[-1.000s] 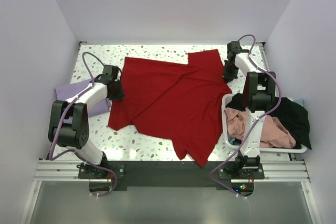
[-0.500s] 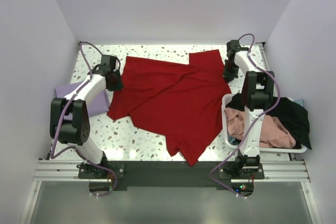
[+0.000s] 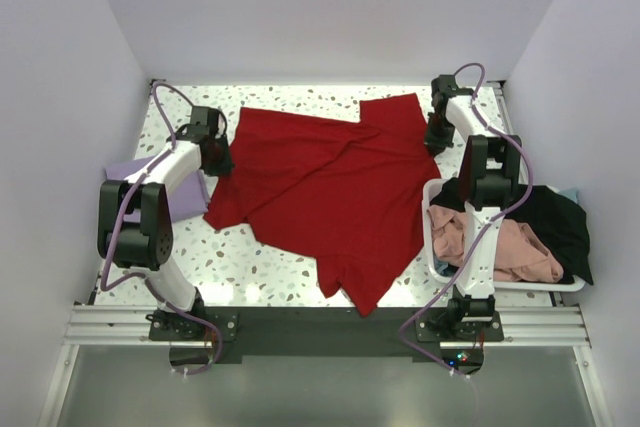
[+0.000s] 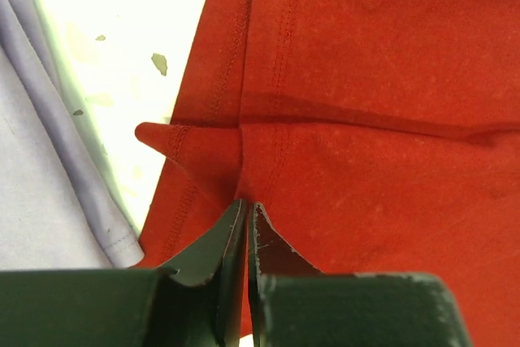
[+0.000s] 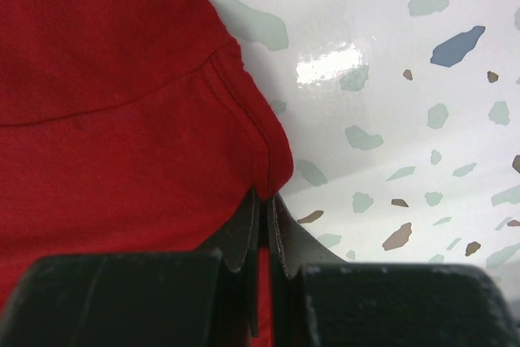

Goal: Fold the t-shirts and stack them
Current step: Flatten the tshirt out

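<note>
The left gripper [image 4: 247,210] clamps the red t-shirt [image 3: 330,192] at its left edge (lavender t-shirt [image 4: 49,160] just beside); the right gripper [image 5: 264,205] pinches its far-right hem.

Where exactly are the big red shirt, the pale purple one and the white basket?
red t-shirt [image 3: 330,197]: top view, middle of the spread cloth.
lavender t-shirt [image 4: 41,168]: left wrist view, flat cloth beside its hemmed edge.
white basket [image 3: 430,227]: top view, its left wall next to the red cloth.
</note>
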Controlling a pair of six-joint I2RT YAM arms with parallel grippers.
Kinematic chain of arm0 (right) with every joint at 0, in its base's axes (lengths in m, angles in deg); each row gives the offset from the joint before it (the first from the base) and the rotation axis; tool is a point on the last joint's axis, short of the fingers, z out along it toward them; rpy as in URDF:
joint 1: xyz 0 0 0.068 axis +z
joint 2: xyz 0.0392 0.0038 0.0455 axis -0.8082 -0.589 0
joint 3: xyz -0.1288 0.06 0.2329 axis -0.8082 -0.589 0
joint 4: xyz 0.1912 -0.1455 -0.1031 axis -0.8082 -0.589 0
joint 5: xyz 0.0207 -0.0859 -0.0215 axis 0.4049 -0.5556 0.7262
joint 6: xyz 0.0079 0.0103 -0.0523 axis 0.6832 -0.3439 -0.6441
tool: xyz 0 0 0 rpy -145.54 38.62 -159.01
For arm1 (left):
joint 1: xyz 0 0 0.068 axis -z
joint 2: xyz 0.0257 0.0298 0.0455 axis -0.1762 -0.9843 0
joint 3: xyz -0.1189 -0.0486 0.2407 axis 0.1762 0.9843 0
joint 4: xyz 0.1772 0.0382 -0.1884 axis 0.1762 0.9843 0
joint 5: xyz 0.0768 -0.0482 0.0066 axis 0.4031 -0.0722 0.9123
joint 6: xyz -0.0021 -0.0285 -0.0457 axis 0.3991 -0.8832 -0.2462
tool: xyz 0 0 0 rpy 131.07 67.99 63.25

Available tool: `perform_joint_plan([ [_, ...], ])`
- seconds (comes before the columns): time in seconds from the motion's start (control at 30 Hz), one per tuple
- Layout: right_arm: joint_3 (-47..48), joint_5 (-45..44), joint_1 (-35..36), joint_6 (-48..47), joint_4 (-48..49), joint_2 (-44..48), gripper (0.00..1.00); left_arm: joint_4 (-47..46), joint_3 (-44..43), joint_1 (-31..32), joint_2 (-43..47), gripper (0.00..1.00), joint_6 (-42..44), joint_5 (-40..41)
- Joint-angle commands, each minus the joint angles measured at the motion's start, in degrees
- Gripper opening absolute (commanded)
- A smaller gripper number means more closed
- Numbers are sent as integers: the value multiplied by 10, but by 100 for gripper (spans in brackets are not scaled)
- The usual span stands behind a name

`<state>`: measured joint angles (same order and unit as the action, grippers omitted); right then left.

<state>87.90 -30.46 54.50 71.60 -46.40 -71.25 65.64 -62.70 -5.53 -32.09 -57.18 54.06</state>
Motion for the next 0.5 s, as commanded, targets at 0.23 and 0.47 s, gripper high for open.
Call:
perform_joint_plan([
  [0.23,14,-17,-4,1,-9,-5,0,0,-1,-5,18,0,-3,-6],
  [0.47,14,-13,-5,3,-8,-4,0,-19,13,-14,18,0,-4,-21],
])
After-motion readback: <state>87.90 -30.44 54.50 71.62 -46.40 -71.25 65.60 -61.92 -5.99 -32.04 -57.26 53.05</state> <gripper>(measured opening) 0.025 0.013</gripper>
